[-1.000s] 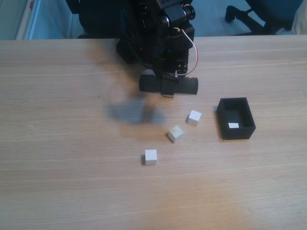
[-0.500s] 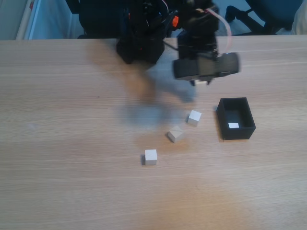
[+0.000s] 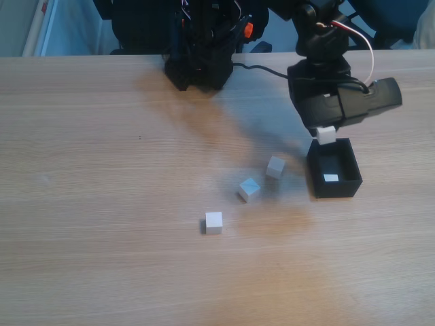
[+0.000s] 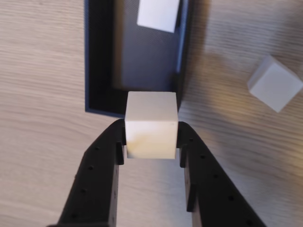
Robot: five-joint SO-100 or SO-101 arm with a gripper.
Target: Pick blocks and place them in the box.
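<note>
Blocks: five white cubes seen. One block [image 4: 150, 124] is pinched betw. the two black fingers of the gripper [image 4: 151, 142], jaws pressed on its left and right faces, cube clear of the table. In wrist view it sits over the near end wall of the box [image 4: 100, 61], partly overlapping the box interior. In fixed view same held block [image 3: 326, 134] hangs under the gripper [image 3: 325, 136] just at the far edge of the box [image 3: 336, 185], not yet inside.

Box: black, open-topped, upright on wooden table [image 3: 102, 204], right side of fixed view. White cube lies on its floor; wrist view shows same cube [image 4: 158, 13] at far end of box. No other cube inside as far as can be seen.

Loose blocks, fixed view: one [image 3: 274, 166] just left of box, in arm's shadow; a second [image 3: 249, 189] near it, lower left, turned at an angle; a third [image 3: 213, 222] further lower left, apart from the others. All three rest on table, not touching each other. Wrist view shows one loose cube [image 4: 274, 83] right of box, apart from it.

Arm base [image 3: 200, 41] stands at far table edge, red/white wire [image 3: 367, 47] looping over the wrist. Office chair base [image 3: 343, 19] behind table, top right.
</note>
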